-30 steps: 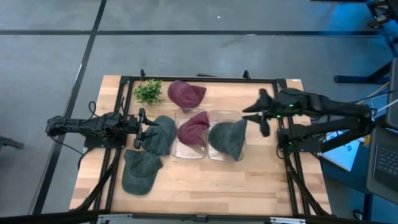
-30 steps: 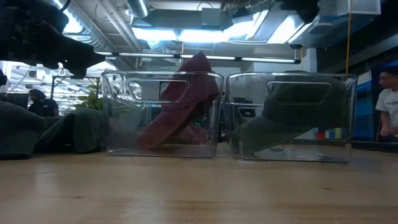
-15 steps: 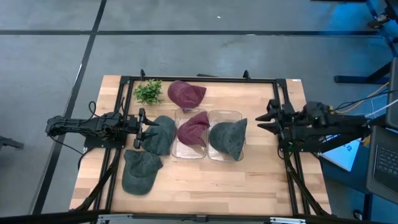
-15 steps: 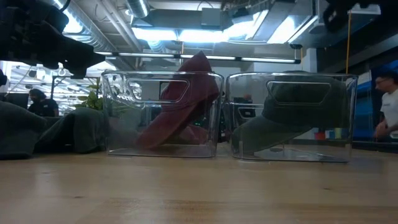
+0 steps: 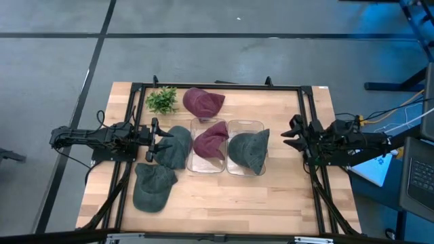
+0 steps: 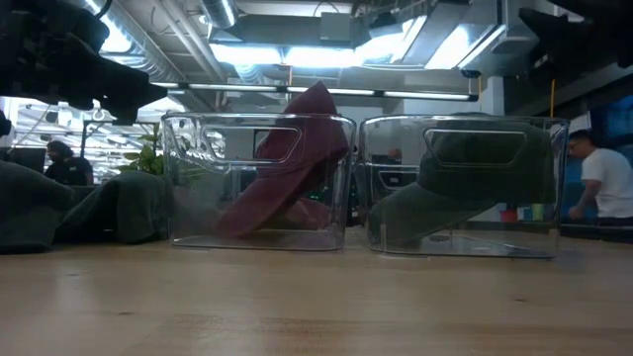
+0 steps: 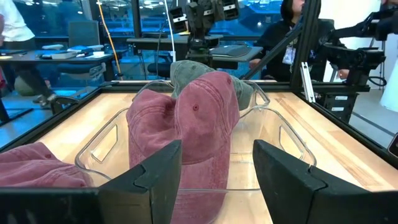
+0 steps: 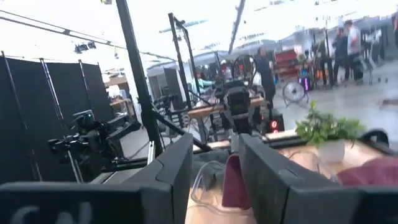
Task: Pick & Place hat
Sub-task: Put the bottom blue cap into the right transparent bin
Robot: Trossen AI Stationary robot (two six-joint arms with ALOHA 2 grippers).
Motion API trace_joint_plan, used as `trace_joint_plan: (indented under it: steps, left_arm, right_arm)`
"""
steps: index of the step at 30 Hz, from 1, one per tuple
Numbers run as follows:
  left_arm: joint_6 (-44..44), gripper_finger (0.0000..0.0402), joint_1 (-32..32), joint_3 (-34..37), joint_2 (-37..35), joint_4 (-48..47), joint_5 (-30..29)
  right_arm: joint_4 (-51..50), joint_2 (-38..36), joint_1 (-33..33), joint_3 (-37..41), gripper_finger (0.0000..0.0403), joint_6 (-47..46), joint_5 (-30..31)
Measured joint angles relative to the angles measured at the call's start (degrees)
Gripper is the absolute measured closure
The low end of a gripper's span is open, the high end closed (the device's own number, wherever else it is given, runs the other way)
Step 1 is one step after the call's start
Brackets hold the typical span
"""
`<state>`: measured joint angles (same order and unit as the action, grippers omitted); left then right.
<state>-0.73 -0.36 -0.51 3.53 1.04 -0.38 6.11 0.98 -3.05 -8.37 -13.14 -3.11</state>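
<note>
Two clear bins stand mid-table. The left bin (image 5: 209,150) holds a maroon hat (image 5: 211,137), propped up against the bin wall (image 6: 297,158). The right bin (image 5: 239,165) holds a grey-green hat (image 5: 249,150). A second maroon hat (image 5: 202,102) lies at the far side. One grey hat (image 5: 175,146) lies left of the bins, and another (image 5: 152,186) lies nearer. My left gripper (image 5: 154,140) is open beside the first grey hat's left edge and faces the bins (image 7: 217,177). My right gripper (image 5: 293,133) is open by the table's right side (image 8: 214,171).
A small green plant (image 5: 161,99) stands at the far left corner. A black frame rail (image 5: 217,86) runs around the table. Bare wood (image 5: 237,203) lies on the near side of the bins. A person (image 6: 598,188) walks in the room behind.
My right arm has drawn back from beside the bins toward the table's right edge and sunk lower, with its fingers staying open. The hats and bins have kept their places.
</note>
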Motion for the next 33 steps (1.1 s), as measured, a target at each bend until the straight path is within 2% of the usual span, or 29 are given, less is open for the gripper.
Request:
trace_joint_plan:
  steps: [9,13,19,24,33]
  left_arm:
    - [0.0,0.0208,0.0,0.0,0.0,0.1,0.0]
    - [0.0,0.0208,0.0,0.0,0.0,0.1,0.0]
    - [0.0,0.0208,0.0,0.0,0.0,0.5,0.0]
    - [0.0,0.0208,0.0,0.0,0.0,0.5,0.0]
    - [0.0,0.0208,0.0,0.0,0.0,0.5,0.0]
  right_arm:
    - [7.2,-0.9,0.0,4.2,0.0272,7.7,-3.6]
    - [10.1,-0.9,0.0,8.0,0.0272,7.6,-4.1]
    - [6.1,-0.9,0.0,7.9,0.0272,8.1,-4.1]
    - [-3.8,-0.9,0.0,8.0,0.0272,10.8,-4.0]
    - [-5.3,-0.7,0.0,8.0,0.0272,10.4,2.0]
